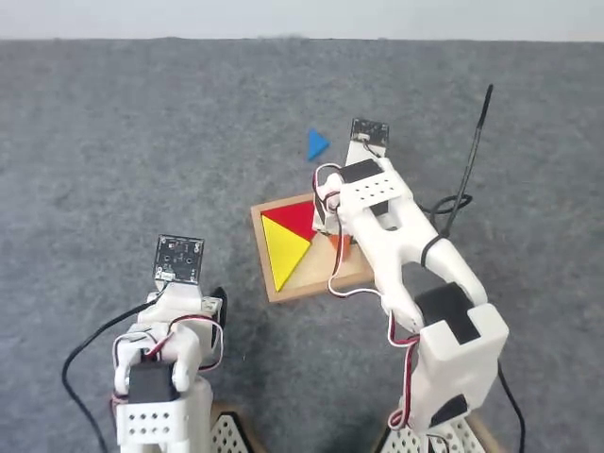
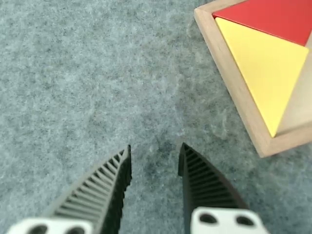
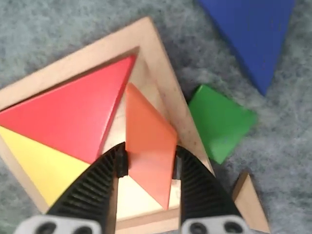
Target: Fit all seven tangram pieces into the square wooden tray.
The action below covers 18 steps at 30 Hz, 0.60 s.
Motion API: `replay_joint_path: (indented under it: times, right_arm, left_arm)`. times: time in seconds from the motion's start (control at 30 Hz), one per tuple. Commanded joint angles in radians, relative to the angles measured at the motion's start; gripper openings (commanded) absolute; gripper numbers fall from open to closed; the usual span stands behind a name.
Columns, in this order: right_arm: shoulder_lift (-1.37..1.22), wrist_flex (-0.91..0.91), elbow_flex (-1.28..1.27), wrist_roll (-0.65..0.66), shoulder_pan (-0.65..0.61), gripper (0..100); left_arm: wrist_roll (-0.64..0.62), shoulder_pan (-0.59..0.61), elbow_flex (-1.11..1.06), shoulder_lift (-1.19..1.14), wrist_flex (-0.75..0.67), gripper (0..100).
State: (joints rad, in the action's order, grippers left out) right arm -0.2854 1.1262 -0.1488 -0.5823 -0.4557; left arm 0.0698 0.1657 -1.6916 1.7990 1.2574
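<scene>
My left gripper: fingers parted a moderate way, holding nothing, low over the grey tabletop, near a corner of the tray.
My right gripper: closed on the orange piece, one finger on each long side.
Orange piece: a flat, plain orange parallelogram. Its long axis runs away from my wrist, alongside the tray rim. One sharp end points back between my fingers and the other lies by the red triangle's tip. It is over the tray's bare floor; I cannot tell whether it is seated.
Tray: square, pale wood with a raised rim.
Yellow triangle: large, lying in the tray.
Red triangle: large, edge to edge with the yellow triangle.
Wooden triangle: on the tabletop outside the rim.
Green square: just beside the rim, outside it.
Blue triangle: beyond the green square.
Views: my right arm covers the green square's ground in the high view, which places the blue triangle apart from the tray's far corner.
</scene>
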Motion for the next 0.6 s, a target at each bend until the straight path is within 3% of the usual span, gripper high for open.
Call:
replay_joint_path:
  times: [0.0, 0.1, 0.3, 0.43, 0.57]
  right_arm:
    - [0.012, 0.005, 0.052, 0.018, -0.002, 0.6]
    - [0.016, 0.008, 0.052, 0.081, -0.002, 0.6]
    - [0.018, 0.096, 0.091, 0.569, -0.022, 0.6]
    - [0.018, 0.185, 0.123, 0.683, -0.048, 0.6]
    - [0.016, 0.199, 0.107, 0.899, -0.068, 0.6]
  left_arm:
    - [0.006, -0.003, 0.008, 0.028, 0.009, 15]
    - [0.006, -0.003, 0.008, 0.028, 0.009, 15]
    - [0.006, -0.003, 0.008, 0.028, 0.009, 15]
    - [0.006, -0.003, 0.008, 0.028, 0.009, 15]
    - [0.006, -0.003, 0.008, 0.028, 0.009, 15]
